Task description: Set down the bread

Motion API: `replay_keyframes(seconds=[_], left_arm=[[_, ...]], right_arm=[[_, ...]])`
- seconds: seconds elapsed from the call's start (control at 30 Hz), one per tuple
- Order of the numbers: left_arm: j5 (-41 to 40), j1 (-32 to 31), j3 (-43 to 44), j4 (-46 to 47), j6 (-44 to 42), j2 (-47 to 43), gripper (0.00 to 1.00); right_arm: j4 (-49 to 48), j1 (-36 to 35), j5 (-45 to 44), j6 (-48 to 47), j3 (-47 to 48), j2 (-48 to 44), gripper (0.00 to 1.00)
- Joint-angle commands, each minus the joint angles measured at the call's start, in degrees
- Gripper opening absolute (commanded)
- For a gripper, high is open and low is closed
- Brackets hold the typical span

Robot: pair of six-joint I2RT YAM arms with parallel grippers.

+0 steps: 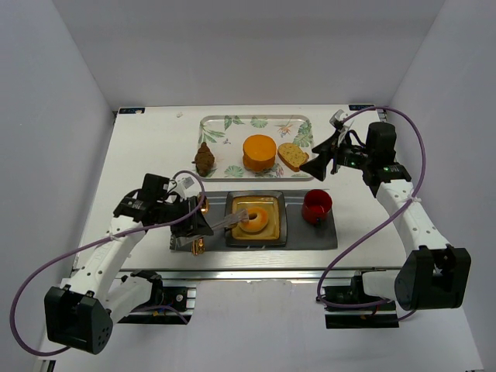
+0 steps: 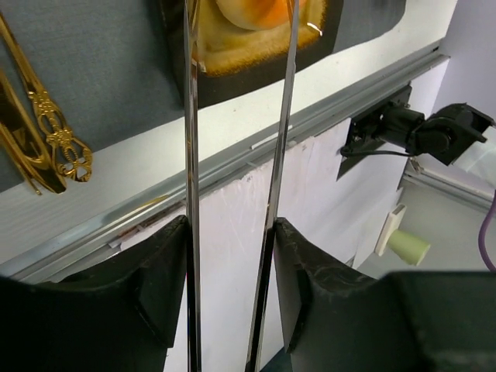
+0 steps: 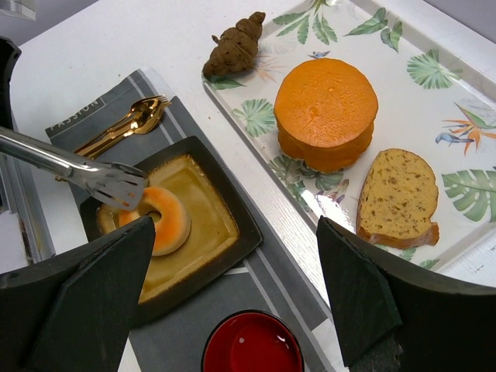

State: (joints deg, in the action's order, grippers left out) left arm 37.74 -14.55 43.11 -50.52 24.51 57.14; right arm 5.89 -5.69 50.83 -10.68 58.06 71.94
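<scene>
The bread (image 1: 253,220) is a golden-orange ring lying on a dark square plate (image 1: 232,236) on the grey placemat. It also shows in the right wrist view (image 3: 159,219) and at the top of the left wrist view (image 2: 256,12). My left gripper (image 1: 194,222) (image 2: 230,232) is half open around metal tongs (image 1: 229,222) (image 2: 191,155). The tong tips (image 3: 116,184) reach the ring's left side, with one arm on either side of it. My right gripper (image 1: 319,164) (image 3: 234,229) is open and empty, held above the table by the tray's right end.
A leaf-print tray (image 1: 213,124) at the back holds an orange cylinder (image 1: 259,153), a tan bread slice (image 1: 293,156) and a brown lump (image 1: 204,158). A red cup (image 1: 317,206) stands right of the plate. Gold cutlery (image 3: 128,124) lies left of the plate.
</scene>
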Motion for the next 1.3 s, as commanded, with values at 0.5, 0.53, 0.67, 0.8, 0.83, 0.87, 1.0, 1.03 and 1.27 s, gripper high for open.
replay_keyframes(seconds=[0.5, 0.53, 0.67, 0.8, 0.83, 0.87, 1.0, 1.03, 1.27], left_arm=[[-25.77, 5.83, 20.78, -4.24, -3.14, 3.67, 0.27], [-28.92, 9.5, 20.44, -3.45, -4.29, 4.81, 0.24], [-36.04, 14.46, 16.31, 7.41, -14.8, 8.07, 0.19], [-42.66, 17.0, 6.92, 25.61, -24.41, 8.33, 0.19], [-42.31, 17.27, 2.55, 33.31, -29.12, 8.51, 0.19], [-41.78, 17.27, 0.5, 36.86, -30.65, 9.29, 0.19], [-42.3, 18.67, -3.74, 45.07, -33.21, 16.14, 0.24], [-42.05, 19.02, -3.74, 45.51, -33.21, 17.72, 0.26], [-38.61, 19.99, -4.18, 46.4, -33.48, 25.73, 0.59]], right_arm=[[-1.85, 0.16, 1.82, 0.22, 2.32, 0.22, 0.89], [-1.93, 0.24, 1.82, 0.04, 2.32, 0.3, 0.89], [-1.59, 0.16, 2.43, -0.83, 2.58, 0.39, 0.89], [-0.71, 0.24, 2.69, -2.59, 2.58, 0.3, 0.89], [-0.18, 0.24, 2.96, -3.2, 2.93, 0.39, 0.89], [0.95, 0.24, 3.22, -3.64, 3.28, 0.48, 0.89], [2.46, 0.24, 2.35, -5.75, 3.64, -0.05, 0.89], [2.72, 0.24, 2.08, -6.19, 3.46, -0.31, 0.89], [4.21, 0.24, 1.38, -7.16, 2.49, -1.89, 0.89]])
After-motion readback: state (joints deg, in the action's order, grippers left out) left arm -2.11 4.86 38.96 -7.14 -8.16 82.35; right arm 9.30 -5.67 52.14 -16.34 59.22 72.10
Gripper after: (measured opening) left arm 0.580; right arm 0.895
